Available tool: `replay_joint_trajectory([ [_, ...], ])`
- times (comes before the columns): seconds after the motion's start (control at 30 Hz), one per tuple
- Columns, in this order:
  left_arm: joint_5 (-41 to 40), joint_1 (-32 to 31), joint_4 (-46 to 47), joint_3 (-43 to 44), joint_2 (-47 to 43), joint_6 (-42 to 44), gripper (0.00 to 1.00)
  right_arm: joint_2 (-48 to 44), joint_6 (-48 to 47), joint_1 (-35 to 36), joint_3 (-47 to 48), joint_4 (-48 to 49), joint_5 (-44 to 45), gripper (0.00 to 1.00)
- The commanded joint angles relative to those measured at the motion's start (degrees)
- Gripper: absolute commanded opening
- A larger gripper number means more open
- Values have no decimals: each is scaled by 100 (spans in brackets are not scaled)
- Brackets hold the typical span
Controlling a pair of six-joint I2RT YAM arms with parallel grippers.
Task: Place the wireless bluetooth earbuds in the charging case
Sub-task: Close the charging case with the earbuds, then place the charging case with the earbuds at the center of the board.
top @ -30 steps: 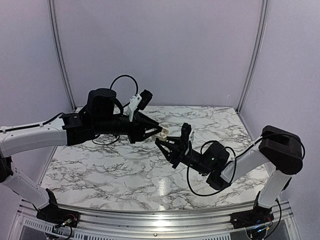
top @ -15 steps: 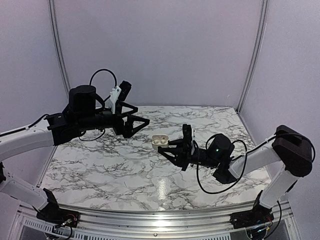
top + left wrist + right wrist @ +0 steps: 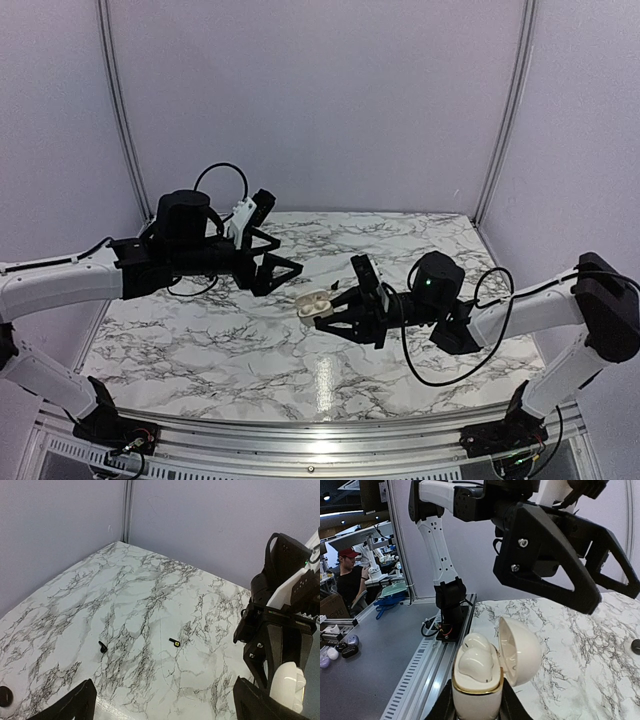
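Left wrist view, largest thing first: the marbled surface (image 3: pixel 150 595), broad, walled on its two far sides, with a corner post at the back.

Next in size, the left claw (image 3: pixel 165 685), spread wide, holding nothing, hanging above the surface. Just beside its right finger, the right claw (image 3: pixel 326 312), narrowed onto the lower body of the charging case (image 3: pixel 477 685), held off the surface with the lid flipped back. Two pale rounded lobes (image 3: pixel 472 660) in the wells; moulded seats or buds, cannot tell.

Smallest, lying mid-surface: a black hook-shaped scrap (image 3: pixel 102 646) and, to its right and apart from it, a second scrap (image 3: pixel 174 642), black with a yellow fleck.

Probably light, hard and slick, so apt to skid or flip under a careless pinch. Best taken across the middle, with the fingertip ends only and gently.

Both well away from every edge, with open room all round for a descent from above. Crowding only on the right, by the case.
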Motion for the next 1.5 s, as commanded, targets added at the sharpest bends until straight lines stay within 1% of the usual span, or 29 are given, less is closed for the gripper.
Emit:
replay_joint_trajectory([
  [0.0, 328, -122, -48, 99, 130, 292, 99, -133, -220, -29, 299, -551, -247, 0],
  [0.17, 515, -352, -239, 202, 262, 544, 99, -40, -276, -34, 429, -747, -208, 0],
  [0.37, 953, -524, -272, 140, 55, 810, 99, 82, -114, -57, 432, -646, -156, 0],
  [0.53, 944, -590, -333, 153, -28, 881, 99, 152, 22, -99, 418, -505, -134, 0],
  [0.73, 418, -577, -351, 204, 4, 816, 99, 192, 129, -162, 392, -427, -36, 0],
  [0.83, -100, -539, -200, 192, -24, 610, 99, 224, 293, -280, 384, -419, 67, 0],
  [0.9, -455, -434, 59, 89, -104, 379, 99, 269, 440, -433, 395, -455, 186, 0],
  [0.97, -832, -255, 404, -55, -212, -90, 99, 340, 589, -626, 446, -593, 305, 0],
  [1.1, -1540, 117, 582, -136, -292, -717, 99, 536, 872, -1087, 594, -874, 457, 0],
  [1.2, -1972, 255, 627, -149, -267, -911, 99, 647, 887, -1465, 805, -1324, 749, 1],
  [1.23, -2056, 278, 647, -153, -261, -944, 99, 710, 844, -1607, 919, -1576, 896, 3],
  [1.3, -2182, 303, 706, -165, -250, -959, 99, 943, 754, -1875, 1360, -2316, 1160, 4],
  [1.47, -2436, 321, 786, -205, -231, -940, 99, 1715, 640, -2408, 2248, -3454, 1443, 5],
])
